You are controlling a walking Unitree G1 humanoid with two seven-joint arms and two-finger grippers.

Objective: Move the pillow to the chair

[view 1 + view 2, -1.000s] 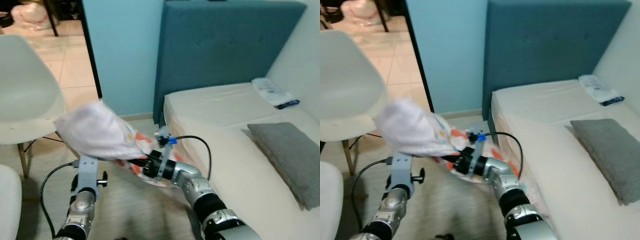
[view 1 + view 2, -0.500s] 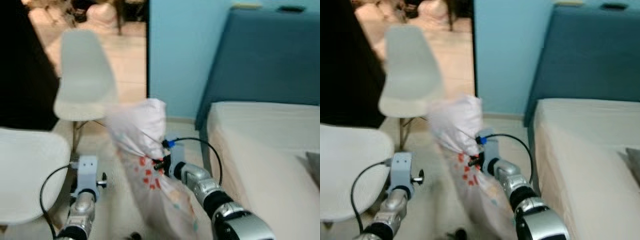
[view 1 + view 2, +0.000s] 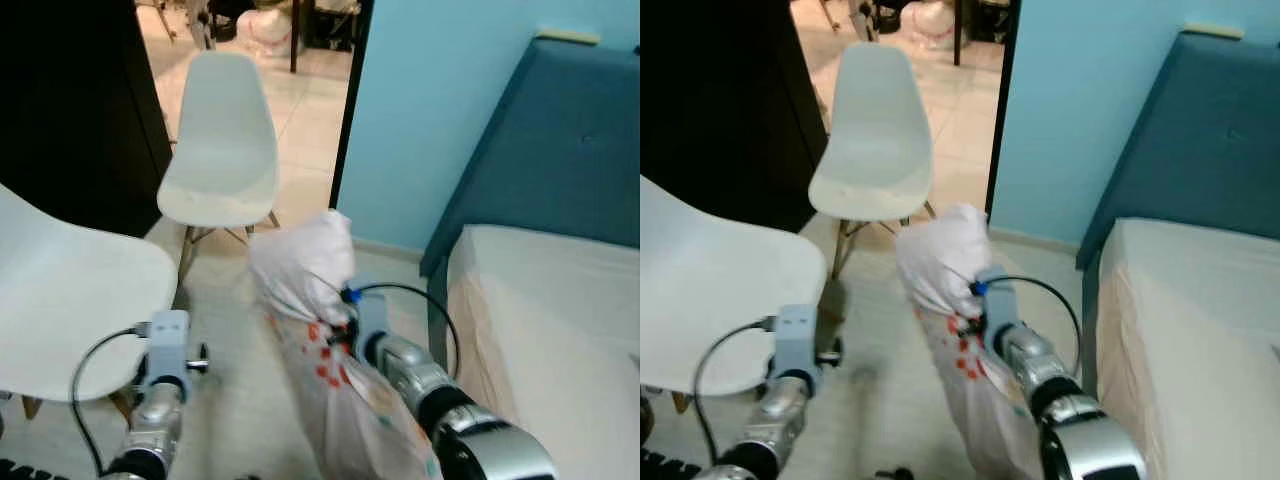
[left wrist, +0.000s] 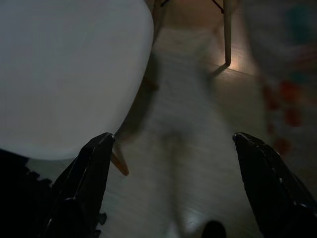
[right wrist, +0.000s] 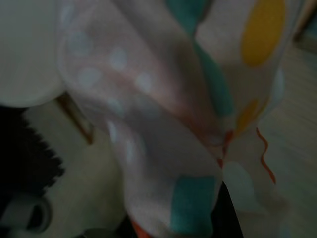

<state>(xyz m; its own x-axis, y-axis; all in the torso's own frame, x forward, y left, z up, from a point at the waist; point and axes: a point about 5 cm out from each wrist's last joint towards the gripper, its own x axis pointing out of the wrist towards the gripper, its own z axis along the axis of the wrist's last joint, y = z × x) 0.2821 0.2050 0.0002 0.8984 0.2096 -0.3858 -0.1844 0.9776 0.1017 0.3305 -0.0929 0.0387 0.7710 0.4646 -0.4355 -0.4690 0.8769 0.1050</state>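
Midway across the bedroom floor, the pillow (image 3: pixel 305 275) hangs in the air, a white case with red, teal and yellow shapes, bunched at the top and trailing down toward the floor between the robot's two arms. It droops that way because it is held at a single point: the right gripper (image 3: pixel 347 322) is pinched into a fold partway down the cloth, so the upper part puffs above the grip and the rest sags below it. From the right wrist view the patterned fabric (image 5: pixel 198 124) lies pressed right up against the camera, which fits a close, tight hold, though the fingers themselves are partly hidden by the cloth.

The left gripper (image 4: pixel 173 193) carries nothing; its two black fingers are spread wide, held low over the pale floor (image 4: pixel 198 163) just beside the seat of the near white chair (image 3: pixel 70 300). That chair stands at the robot's left, its seat level with the left arm. A second white chair (image 3: pixel 220 150) stands farther off, by the doorway, against the dark panel (image 3: pixel 70 110) and the blue wall (image 3: pixel 440 110).

On the robot's right is the bed (image 3: pixel 550 300) with its blue headboard (image 3: pixel 560 140), well apart from the pillow now. Judging by the layout, the carry is well along, with the near chair the closest landing spot and the pillow not yet on either seat.
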